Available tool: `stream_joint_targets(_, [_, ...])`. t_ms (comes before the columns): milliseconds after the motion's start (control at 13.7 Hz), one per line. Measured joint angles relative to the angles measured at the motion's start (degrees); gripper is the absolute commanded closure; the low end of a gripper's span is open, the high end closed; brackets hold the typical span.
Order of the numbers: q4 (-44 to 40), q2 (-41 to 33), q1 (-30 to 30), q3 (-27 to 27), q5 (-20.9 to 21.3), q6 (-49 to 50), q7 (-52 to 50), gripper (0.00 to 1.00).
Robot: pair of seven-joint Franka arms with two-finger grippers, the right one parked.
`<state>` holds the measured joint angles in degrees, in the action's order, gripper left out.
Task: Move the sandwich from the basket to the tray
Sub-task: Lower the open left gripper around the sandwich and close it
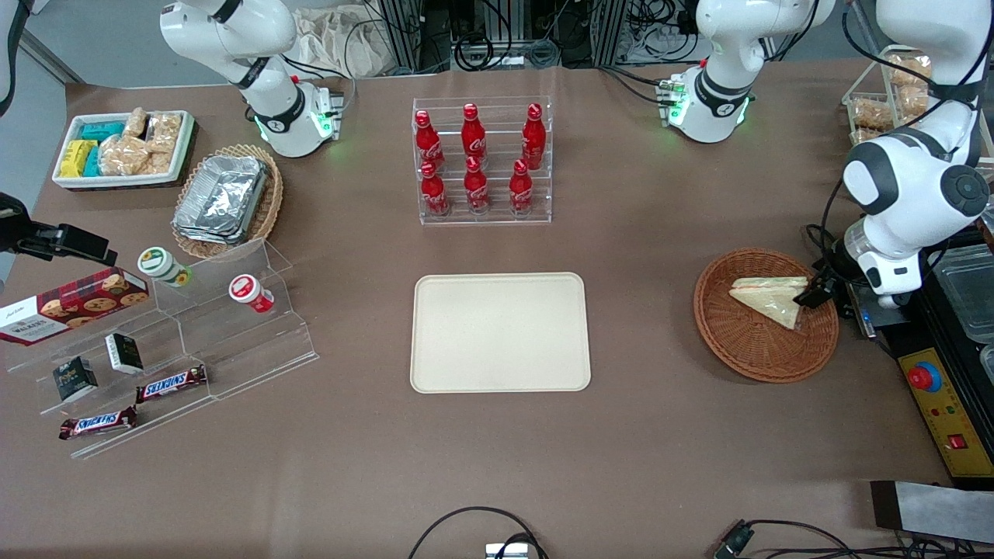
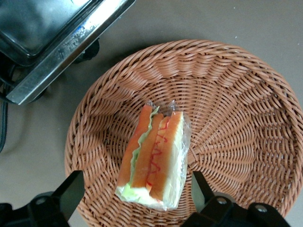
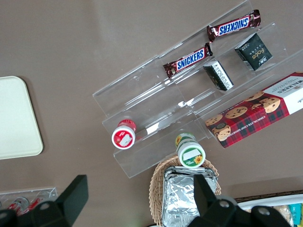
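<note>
The sandwich [image 1: 769,296], a wrapped white-bread wedge with orange-red and green filling at its cut edge [image 2: 154,158], lies in the round reddish-brown wicker basket [image 1: 765,353] toward the working arm's end of the table. My left gripper [image 1: 814,293] hangs low over the basket at the sandwich's end. It is open, its two dark fingers [image 2: 71,191] standing apart on either side of the wedge's near end without touching it. The cream tray [image 1: 499,332] lies flat at the table's middle with nothing on it.
A clear rack of red cola bottles [image 1: 481,159] stands farther from the front camera than the tray. A metal-edged appliance [image 2: 61,33] and a control box with a red button [image 1: 936,396] sit close beside the basket. An acrylic snack stand [image 1: 178,349] stands toward the parked arm's end.
</note>
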<state>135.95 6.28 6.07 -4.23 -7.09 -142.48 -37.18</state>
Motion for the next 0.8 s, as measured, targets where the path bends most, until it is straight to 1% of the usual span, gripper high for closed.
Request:
stream_joint_targets(437, [1.8, 2.3, -0.1, 0.3, -1.3, -4.6, 0.0, 0.0])
stream_joint_targets(510, [1.9, 2.5, -0.1, 0.3, -1.5, -5.1, 0.0, 0.01])
stream_joint_targets(583, [2.1, 2.8, -0.2, 0.4, -1.7, -5.4, 0.0, 0.11])
stream_joint_targets(655, [2.2, 3.0, -0.3, 0.4, -1.8, -5.6, 0.0, 0.3])
stream_joint_targets(728, [2.2, 3.1, -0.3, 0.5, -1.9, -5.7, 0.0, 0.54])
stream_joint_targets(801, [2.2, 3.2, -0.3, 0.5, -1.9, -5.8, 0.0, 0.71])
